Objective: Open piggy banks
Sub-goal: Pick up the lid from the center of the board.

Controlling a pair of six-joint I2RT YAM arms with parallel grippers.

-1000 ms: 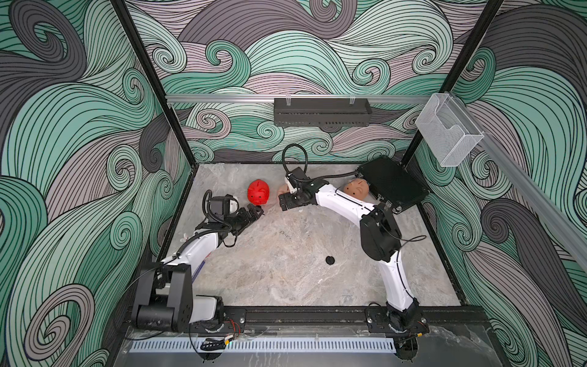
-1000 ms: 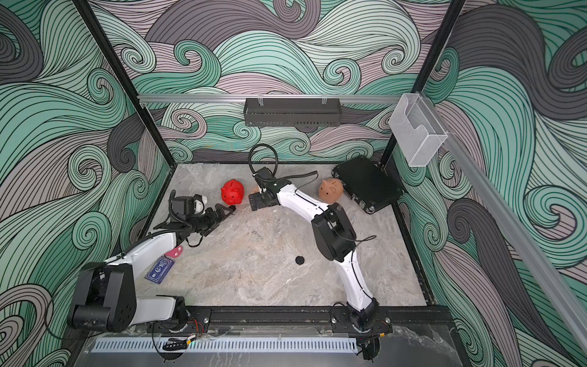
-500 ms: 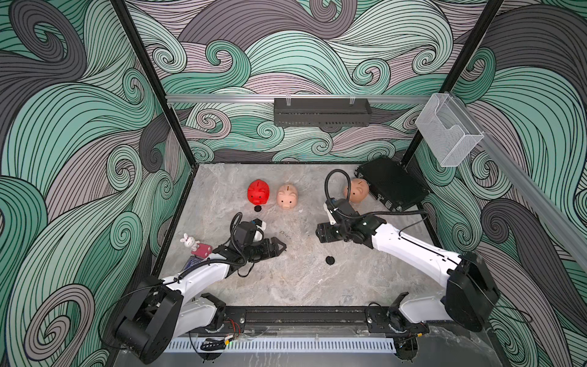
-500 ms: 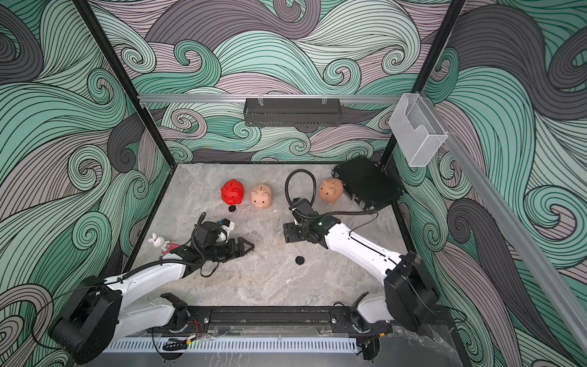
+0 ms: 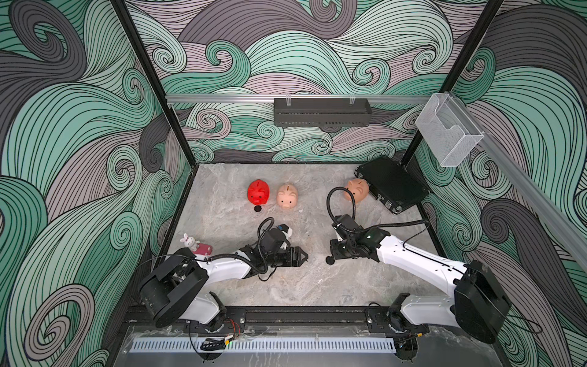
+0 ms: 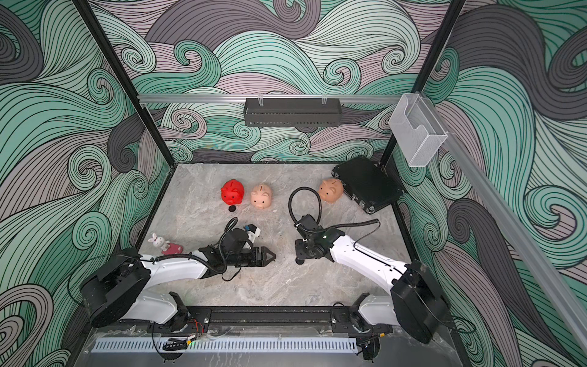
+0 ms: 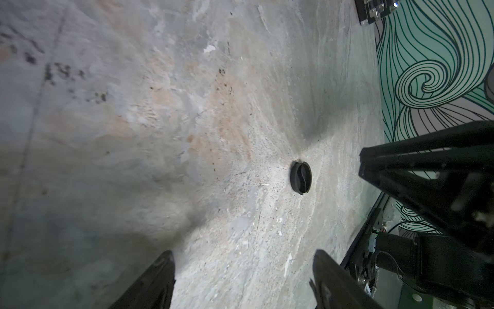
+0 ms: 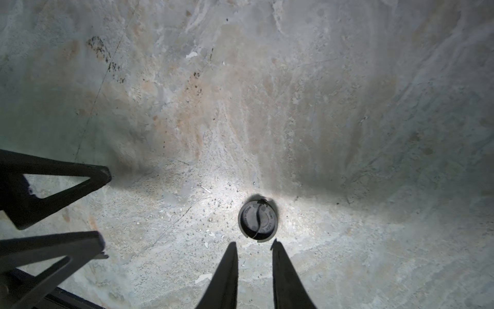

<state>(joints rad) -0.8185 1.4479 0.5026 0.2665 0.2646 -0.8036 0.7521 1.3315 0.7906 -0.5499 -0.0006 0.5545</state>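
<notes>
Both arms have drawn back from the rear of the counter (image 5: pixel 317 286) into its front half over the last second, and both pincers have narrowed on the way. Our left pincer (image 5: pixel 304 255) now hangs over the middle of that front half, its jaws parted and empty in the left wrist view. Our right pincer (image 8: pixel 254 243) faces it with the jaws down to a slim gap, grasping nothing, the tips just short of a loose black plug (image 8: pixel 258 220) lying flat on the counter. A second plug (image 5: pixel 258 208) lies just in front of the red piggy bank (image 5: pixel 258 192), which stands near the back edge with a peach piggy bank (image 5: pixel 287 196) just beside it. The other peach piggy bank (image 5: pixel 357 190) stands toward the back right corner, just beside a black case (image 5: pixel 392 184), and a rabbit toy (image 5: pixel 190 241) sits by the left edge. All three banks rest on their feet, so we cannot see their undersides. With two plugs out, we judge that two banks are open and one remains, though we cannot tell which.
</notes>
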